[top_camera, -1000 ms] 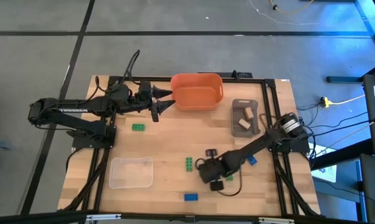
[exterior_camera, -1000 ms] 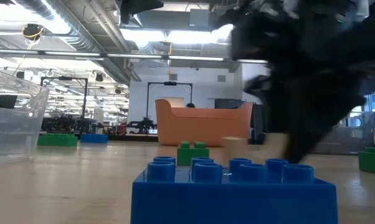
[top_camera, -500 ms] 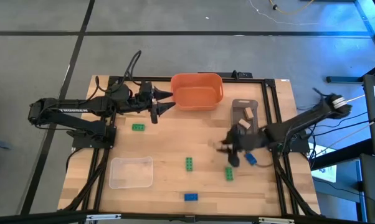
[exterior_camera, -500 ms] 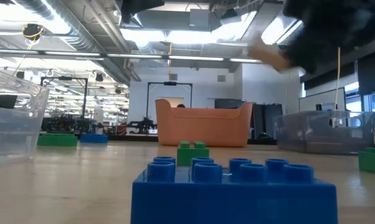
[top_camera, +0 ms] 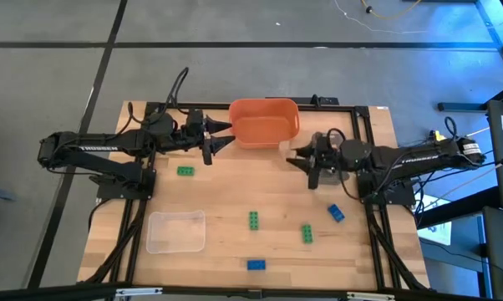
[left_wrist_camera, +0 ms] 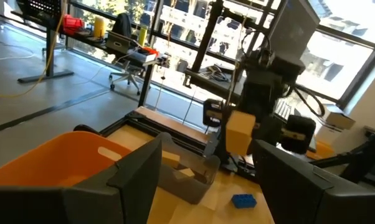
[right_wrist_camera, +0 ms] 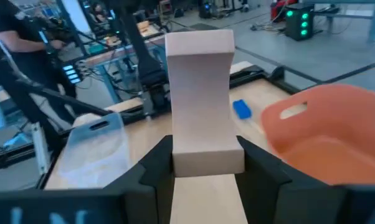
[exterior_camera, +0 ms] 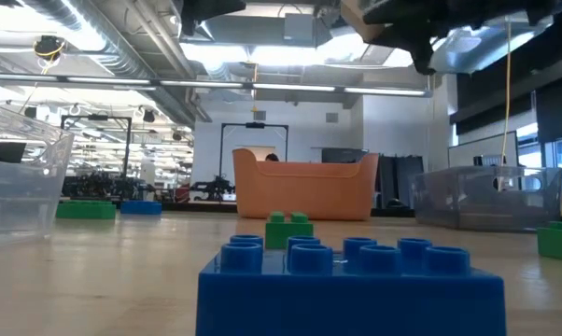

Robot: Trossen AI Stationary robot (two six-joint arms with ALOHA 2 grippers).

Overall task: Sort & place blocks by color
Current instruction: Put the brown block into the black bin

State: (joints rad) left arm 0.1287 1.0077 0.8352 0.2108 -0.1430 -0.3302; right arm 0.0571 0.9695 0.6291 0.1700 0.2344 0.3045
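Tan notched block (right_wrist_camera: 202,106) between right fingers (right_wrist_camera: 155,163)

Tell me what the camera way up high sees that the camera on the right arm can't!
Only the high view shows the three green bricks, the second blue brick near the table's front edge, and the left tool hanging open beside the bowl.

Only the right wrist view shows a person behind the table.

Both show the orange bowl, the clear tray and a blue brick.
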